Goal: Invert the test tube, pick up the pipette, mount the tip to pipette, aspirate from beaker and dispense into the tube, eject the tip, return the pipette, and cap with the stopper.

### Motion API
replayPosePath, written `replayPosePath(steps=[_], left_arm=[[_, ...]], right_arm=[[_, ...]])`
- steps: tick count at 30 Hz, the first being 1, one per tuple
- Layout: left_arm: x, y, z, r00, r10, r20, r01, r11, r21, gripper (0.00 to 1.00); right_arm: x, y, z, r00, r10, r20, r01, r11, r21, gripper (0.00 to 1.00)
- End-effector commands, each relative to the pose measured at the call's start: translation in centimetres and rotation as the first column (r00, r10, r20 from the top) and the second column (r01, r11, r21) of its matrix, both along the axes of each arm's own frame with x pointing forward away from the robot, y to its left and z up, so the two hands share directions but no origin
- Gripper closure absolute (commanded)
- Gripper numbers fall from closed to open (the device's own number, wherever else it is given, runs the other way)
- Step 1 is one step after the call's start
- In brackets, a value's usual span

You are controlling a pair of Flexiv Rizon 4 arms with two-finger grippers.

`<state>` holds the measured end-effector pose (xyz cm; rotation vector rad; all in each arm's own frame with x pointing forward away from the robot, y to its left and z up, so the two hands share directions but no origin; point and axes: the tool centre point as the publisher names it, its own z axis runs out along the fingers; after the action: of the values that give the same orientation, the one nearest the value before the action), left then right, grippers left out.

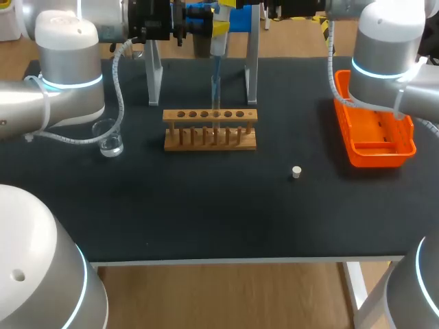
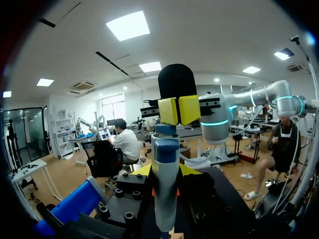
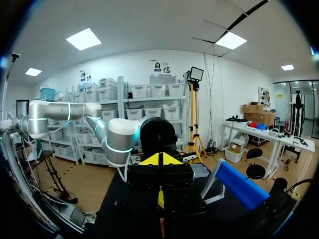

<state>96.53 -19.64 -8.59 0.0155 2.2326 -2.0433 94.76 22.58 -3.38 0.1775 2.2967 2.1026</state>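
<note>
In the head view my left gripper (image 1: 218, 29) is shut on the pipette (image 1: 219, 42), held upright over the wooden rack (image 1: 210, 130). The pipette's clear tip points down into the test tube (image 1: 215, 96), which stands in a rack hole. My right gripper (image 1: 223, 5) is shut and sits right above the pipette's top. The left wrist view shows the pipette (image 2: 165, 174) between my left gripper's fingers, and the right gripper (image 2: 178, 110) at its blue top end. The right wrist view shows my right gripper (image 3: 160, 160) shut. The beaker (image 1: 108, 139) holds clear liquid left of the rack. The white stopper (image 1: 296, 172) lies on the mat at the front right.
An orange tray (image 1: 376, 137) sits at the right side under my right arm. A metal stand (image 1: 252, 68) with a blue top bar rises behind the rack. Black mat (image 1: 206, 212) covers the table in front of the rack.
</note>
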Motion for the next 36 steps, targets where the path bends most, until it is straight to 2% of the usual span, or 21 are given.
replayPosePath(steps=[1,8,16,22,23,24,25,26,31,36], left_arm=[[0.1,0.0,0.7,1.000,-0.004,0.002,0.004,1.000,-0.003,1.00],[0.1,0.0,0.7,1.000,-0.004,0.002,0.004,1.000,-0.003,1.00],[0.1,0.0,0.7,1.000,-0.004,0.002,0.004,1.000,-0.003,1.00],[0.1,0.0,0.7,1.000,-0.004,0.002,0.004,1.000,-0.003,1.00],[0.1,0.0,0.7,1.000,-0.004,0.002,0.004,1.000,-0.003,1.00],[0.1,0.0,0.7,1.000,-0.004,0.002,0.004,1.000,-0.003,1.00],[0.1,0.0,0.7,1.000,-0.004,0.002,0.004,1.000,-0.003,1.00],[0.1,0.0,0.7,1.000,-0.004,0.002,0.004,1.000,-0.003,1.00],[0.1,0.0,0.7,1.000,-0.004,0.002,0.004,1.000,-0.003,1.00],[0.1,0.0,0.7,1.000,-0.004,0.002,0.004,1.000,-0.003,1.00]], right_arm=[[0.1,0.0,-0.9,1.000,0.000,-0.003,0.000,1.000,-0.003,1.00],[0.2,0.0,-0.4,1.000,0.002,0.002,-0.002,1.000,0.006,1.00],[0.1,-0.2,2.9,0.997,0.008,0.072,-0.012,0.999,0.049,1.00],[-0.2,-1.6,4.8,0.991,-0.001,0.132,-0.010,0.997,0.079,1.00],[-0.3,-1.8,4.9,0.990,-0.004,0.138,-0.008,0.996,0.085,0.85],[-0.4,-2.3,5.2,0.989,-0.008,0.147,-0.006,0.996,0.094,0.58],[-0.5,-2.8,5.4,0.987,-0.004,0.160,-0.014,0.994,0.111,0.26],[-0.7,-3.6,5.7,0.985,-0.016,0.169,-0.003,0.994,0.113,0.00],[-1.7,-6.9,6.1,0.977,-0.042,0.209,0.014,0.991,0.132,0.00],[-2.8,-10.6,4.1,0.966,-0.087,0.243,0.066,0.993,0.094,0.00]])
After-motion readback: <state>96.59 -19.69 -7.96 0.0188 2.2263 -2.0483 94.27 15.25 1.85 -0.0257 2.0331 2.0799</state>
